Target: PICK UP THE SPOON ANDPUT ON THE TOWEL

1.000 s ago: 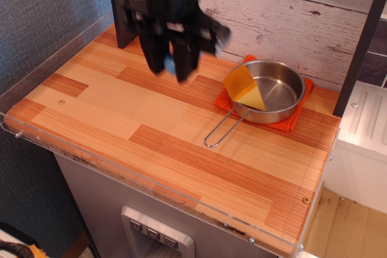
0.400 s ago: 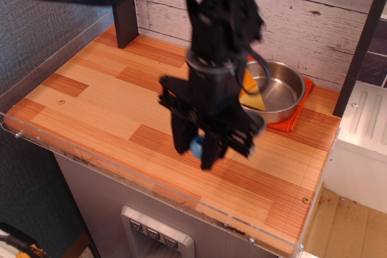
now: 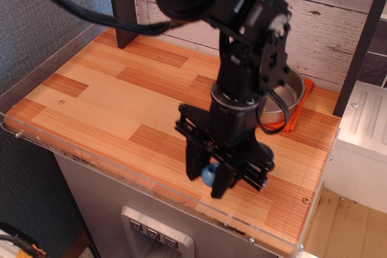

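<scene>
In the single view, the black gripper (image 3: 208,179) hangs low over the front right part of the wooden counter (image 3: 103,101), near its front edge and the clear plastic guard (image 3: 91,167) that runs along it. Between its two dark fingers (image 3: 195,161) sits a rounded light-blue piece, which I take to be the handle end of the spoon (image 3: 210,174); the jaws are closed to a narrow gap with that blue handle pinched between them, and the grey bowl of the spoon can be picked out just right of the fingers, partly hidden behind the gripper. Whether the spoon is clear of the wood or touching it cannot be told from this angle. The orange towel (image 3: 305,98) lies at the back right of the counter, well apart from the gripper, with only its right edge and front corner showing past the arm; the steel pan (image 3: 284,98) stands on top of it and covers most of the cloth. By my judgement the spoon is light and stiff, a chunky plastic handle that gives the pads plenty to bite on but is smooth and rounded, so it could twist or slide if held near its tip; a hold across the thick middle of the handle looks the safest. The free strip of towel left beside the pan is narrow, so placing there calls for care.
</scene>
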